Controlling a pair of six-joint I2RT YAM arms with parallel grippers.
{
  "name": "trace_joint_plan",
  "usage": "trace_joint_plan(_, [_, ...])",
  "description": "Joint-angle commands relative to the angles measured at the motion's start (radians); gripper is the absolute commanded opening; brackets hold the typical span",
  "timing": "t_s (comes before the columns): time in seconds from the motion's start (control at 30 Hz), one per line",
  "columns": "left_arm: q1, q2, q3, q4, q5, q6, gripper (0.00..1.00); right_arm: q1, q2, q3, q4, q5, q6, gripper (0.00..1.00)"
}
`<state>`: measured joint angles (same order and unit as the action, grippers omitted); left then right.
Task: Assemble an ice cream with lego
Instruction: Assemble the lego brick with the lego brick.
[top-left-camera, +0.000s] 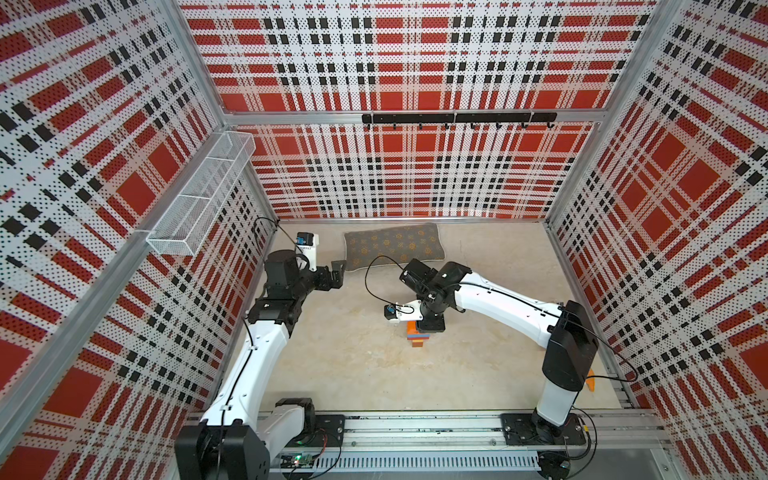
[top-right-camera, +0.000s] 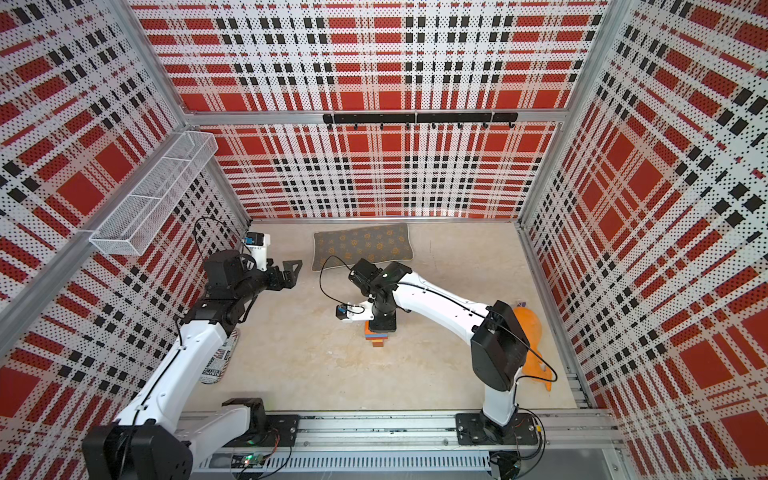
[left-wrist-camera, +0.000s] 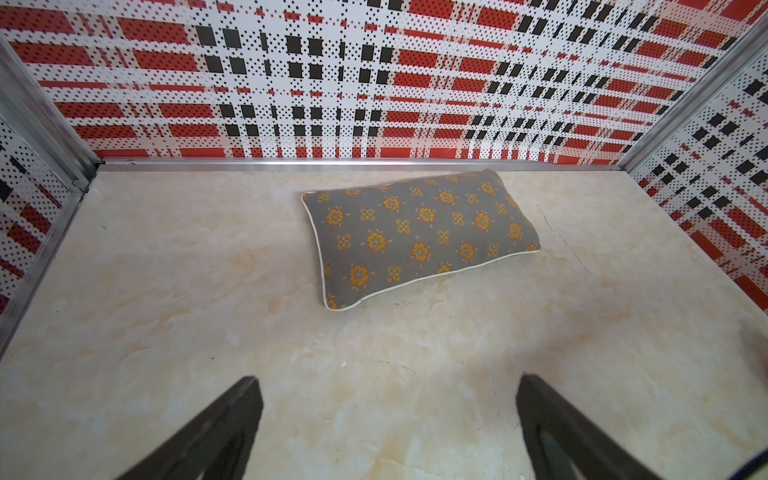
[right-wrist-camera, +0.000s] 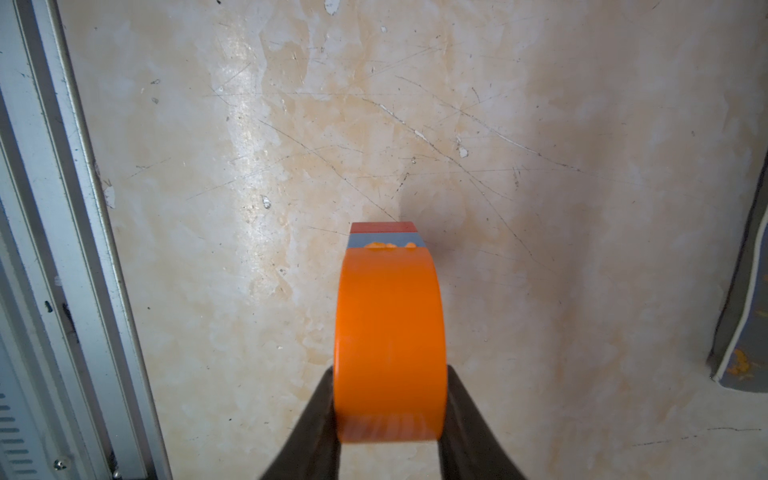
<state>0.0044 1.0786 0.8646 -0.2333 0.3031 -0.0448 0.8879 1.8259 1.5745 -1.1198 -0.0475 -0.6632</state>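
Ice cream (right-wrist-camera: 390, 332) is pinched at its dome by right tool (right-wrist-camera: 390, 386), left tool (left-wrist-camera: 388, 381) spread, lettering on newsprint object (top-right-camera: 222, 357) unreadable.

Walls (top-left-camera: 395, 62) are red, white and black plaid, dotted all over with tiny holes. Tabletop (left-wrist-camera: 166, 291) is creamy beige marble. The pillow (left-wrist-camera: 419, 232) is grey with orange-yellow flowers and white piping. The ice cream (right-wrist-camera: 390, 332) goes orange dome, then blue, then red, and its near end looks brown-orange in both top views. Wire basket (top-left-camera: 199, 195) is white.
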Motion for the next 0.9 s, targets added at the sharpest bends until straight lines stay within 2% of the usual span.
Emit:
trace_joint_plan(0.0, [0.006, 0.004, 0.020, -0.003, 0.007, 0.004, 0.99, 0.006, 0.113, -0.071, -0.014, 0.059, 0.008, 0.09])
trace_joint_plan(0.2, [0.006, 0.004, 0.020, -0.004, 0.007, 0.003, 0.99, 0.006, 0.091, -0.064, -0.004, 0.038, 0.013, 0.14])
trace_joint_plan(0.37, [0.006, 0.004, 0.020, -0.004, 0.007, 0.005, 0.99, 0.005, 0.068, -0.059, 0.013, 0.016, 0.014, 0.31])
trace_joint_plan(0.5, [0.006, 0.003, 0.020, -0.004, 0.007, 0.005, 0.99, 0.004, 0.045, -0.061, 0.023, 0.002, 0.014, 0.40])
trace_joint_plan(0.87, [0.006, 0.000, 0.019, -0.004, 0.008, 0.005, 0.99, 0.005, -0.014, -0.067, 0.042, -0.031, 0.014, 0.49])
